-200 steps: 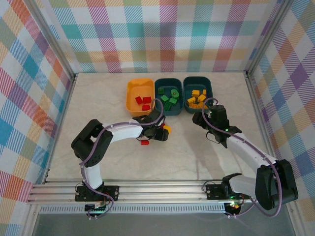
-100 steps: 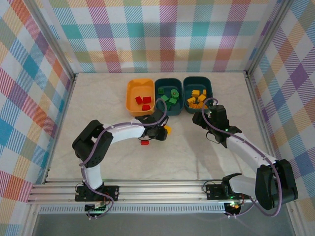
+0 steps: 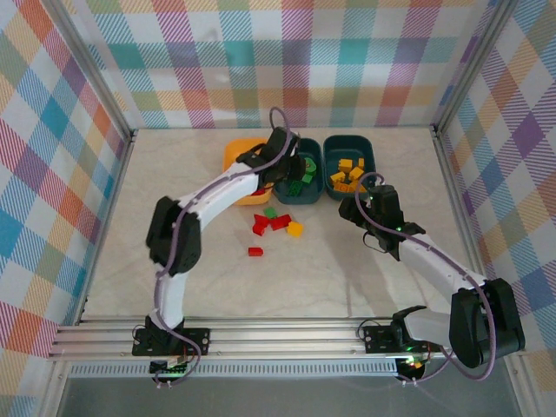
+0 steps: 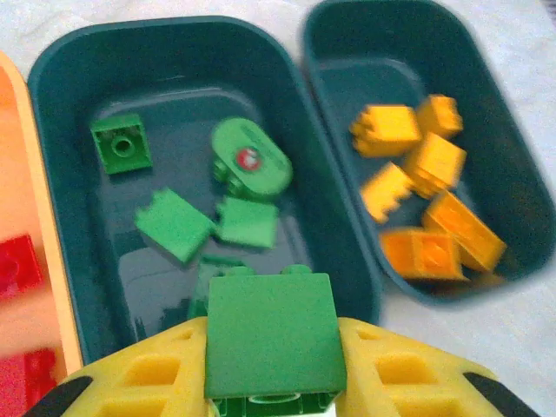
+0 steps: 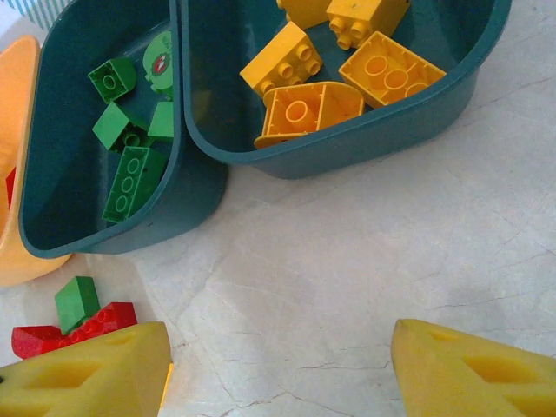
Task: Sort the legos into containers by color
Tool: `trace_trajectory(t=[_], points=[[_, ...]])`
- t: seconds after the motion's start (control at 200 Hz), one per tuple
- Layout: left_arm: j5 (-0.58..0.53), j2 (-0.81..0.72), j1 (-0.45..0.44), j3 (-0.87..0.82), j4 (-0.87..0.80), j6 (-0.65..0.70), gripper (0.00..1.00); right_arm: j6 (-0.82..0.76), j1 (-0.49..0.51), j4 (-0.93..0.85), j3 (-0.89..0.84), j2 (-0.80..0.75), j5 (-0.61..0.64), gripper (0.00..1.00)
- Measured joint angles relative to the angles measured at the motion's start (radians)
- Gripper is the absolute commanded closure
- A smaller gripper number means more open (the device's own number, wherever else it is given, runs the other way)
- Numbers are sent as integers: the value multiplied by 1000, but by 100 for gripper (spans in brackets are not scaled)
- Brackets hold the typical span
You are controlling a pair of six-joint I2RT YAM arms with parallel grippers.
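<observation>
Over the table (image 3: pixel 365 278), the left arm (image 3: pixel 217 195) was stretched long toward one o'clock from its base. Its gripper (image 4: pixel 271 365) hung above the middle teal tub (image 4: pixel 52 226), pinching a green brick (image 4: pixel 271 334). The right arm (image 3: pixel 434 261) was bent, its gripper (image 5: pixel 278 360) spread wide at six o'clock of the right teal tub (image 5: pixel 347 148). Loose bricks (image 3: pixel 276 221) lay at six o'clock of the middle tub.
</observation>
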Motion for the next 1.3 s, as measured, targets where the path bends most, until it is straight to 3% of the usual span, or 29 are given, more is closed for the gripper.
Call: trace_trajectory(t=[0.205, 0.37, 0.495, 0.655, 0.96, 1.145, 1.3], points=[[-3, 274, 34, 286, -116, 0, 64, 0, 0, 0, -4, -8, 0, 31], [11, 346, 34, 435, -193, 10, 25, 0, 0, 0, -8, -13, -2, 30], [25, 316, 34, 429, -188, 23, 14, -5, 16, 2, -8, -13, -11, 29], [16, 81, 37, 106, -101, 15, 6, -49, 107, 11, 0, 22, -12, 27], [3, -641, 135, -764, 219, -137, 3, -270, 337, -77, 218, 278, -71, 23], [10, -811, 151, -1145, 261, -221, 0, -404, 396, -172, 344, 434, -53, 23], [35, -918, 151, -1267, 260, -241, 0, -504, 416, -252, 427, 550, 9, 23]])
